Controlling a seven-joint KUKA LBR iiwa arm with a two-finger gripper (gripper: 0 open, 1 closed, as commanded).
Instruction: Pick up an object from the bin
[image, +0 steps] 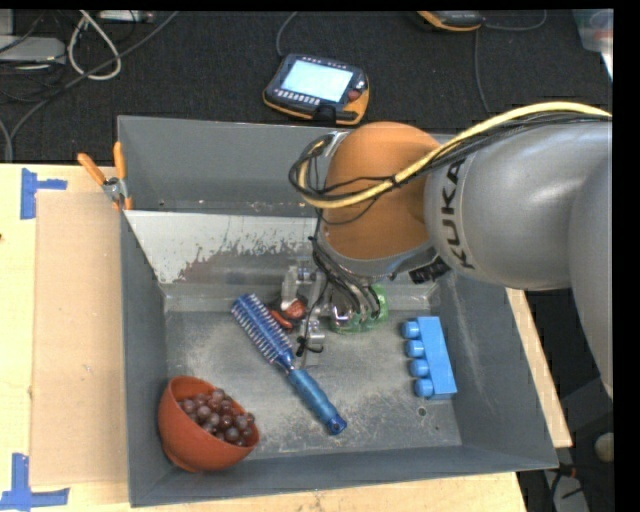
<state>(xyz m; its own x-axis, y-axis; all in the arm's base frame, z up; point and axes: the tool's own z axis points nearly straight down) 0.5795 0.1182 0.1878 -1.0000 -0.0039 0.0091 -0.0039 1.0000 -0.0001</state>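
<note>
While the claw (308, 335) is being held low, a blue plastic bristled hairbrush (266, 330) is lying just beneath it. Nothing is being lifted yet. Clenched or released cannot be told.

Pretty bright overall, light seems to come from above. The bin (215, 240) catches the most on its sloped back wall at 12 o'clock, nearly washed out. Soft sheen on the orange cover (375, 190) and grey arm (530, 210), murky shadow underneath mid-bin. The floor (200, 70) behind is dim; the pendant screen (315, 78) glows.
</note>
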